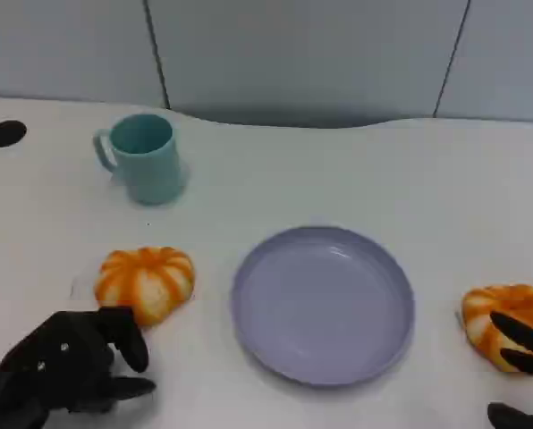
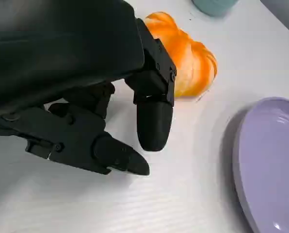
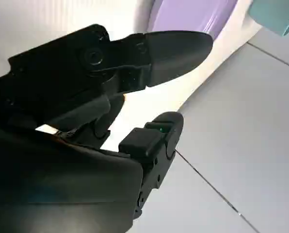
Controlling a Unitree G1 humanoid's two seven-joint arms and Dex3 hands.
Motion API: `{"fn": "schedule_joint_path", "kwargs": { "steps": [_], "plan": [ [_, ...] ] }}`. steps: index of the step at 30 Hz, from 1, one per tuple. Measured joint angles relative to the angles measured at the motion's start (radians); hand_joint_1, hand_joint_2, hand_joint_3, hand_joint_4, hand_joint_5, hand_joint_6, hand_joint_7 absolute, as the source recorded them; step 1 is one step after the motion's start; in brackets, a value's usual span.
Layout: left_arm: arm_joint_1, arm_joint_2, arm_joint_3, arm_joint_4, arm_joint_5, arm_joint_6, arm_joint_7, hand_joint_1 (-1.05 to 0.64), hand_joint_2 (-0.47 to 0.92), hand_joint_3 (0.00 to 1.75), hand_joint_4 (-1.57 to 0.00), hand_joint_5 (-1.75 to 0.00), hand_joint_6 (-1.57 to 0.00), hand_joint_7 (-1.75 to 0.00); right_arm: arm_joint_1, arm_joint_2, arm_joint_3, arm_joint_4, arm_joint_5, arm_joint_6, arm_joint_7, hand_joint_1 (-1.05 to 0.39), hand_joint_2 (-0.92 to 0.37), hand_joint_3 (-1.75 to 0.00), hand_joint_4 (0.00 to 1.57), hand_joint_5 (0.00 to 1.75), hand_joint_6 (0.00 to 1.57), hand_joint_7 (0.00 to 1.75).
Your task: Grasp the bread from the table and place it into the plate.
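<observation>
White tabletop (image 1: 410,161) holds a lilac plate (image 1: 324,304) with nothing in it. One bread roll (image 1: 146,281) lies left of the plate, another roll (image 1: 508,323) right of it. Both look light, soft and squashable; best cupped around the sides. A teal mug (image 1: 146,156) stands behind the plate, contents unseen. Left hand (image 1: 65,366) hovers near its roll, fingers nearly closed, grasping nothing. Right hand (image 1: 526,357) overlaps its roll; grip unclear.

Lab-like: bare white table (image 1: 356,170), grey panels (image 1: 302,54)
</observation>
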Motion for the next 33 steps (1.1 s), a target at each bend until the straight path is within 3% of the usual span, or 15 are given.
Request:
{"fn": "schedule_joint_path", "kwargs": {
  "steps": [19, 24, 28, 33],
  "plan": [
    [-0.006, 0.0, 0.002, 0.019, -0.003, -0.019, 0.0, -0.21, 0.85, 0.01, -0.75, -1.75, -0.58, -1.75, 0.001, 0.001, 0.001, 0.0, 0.001, -0.001, 0.0, -0.34, -0.92, -0.32, 0.88, 0.05, 0.63, 0.0],
    [0.009, -0.02, 0.026, 0.075, -0.008, -0.198, 0.043, -0.23, 0.88, 0.03, -0.76, -1.75, -0.55, -1.75, -0.001, 0.002, 0.002, 0.0, 0.002, -0.001, 0.0, -0.34, -0.92, -0.32, 0.87, 0.05, 0.63, 0.0],
    [0.016, -0.012, 0.032, 0.084, 0.125, -0.473, 0.227, -0.26, 0.91, 0.04, -0.75, -1.75, -0.53, -1.75, -0.002, 0.002, 0.003, 0.0, 0.001, -0.001, 0.002, -0.34, -0.92, -0.32, 0.88, 0.05, 0.63, 0.0],
    [0.0, 0.034, 0.026, 0.043, 0.388, -0.576, 0.456, -0.32, 0.9, 0.03, -0.68, -1.74, -0.47, -1.72, -0.002, 0.007, 0.003, -0.002, 0.002, 0.002, 0.005, -0.34, -0.92, -0.32, 0.87, 0.05, 0.62, 0.0]
  ]
}}
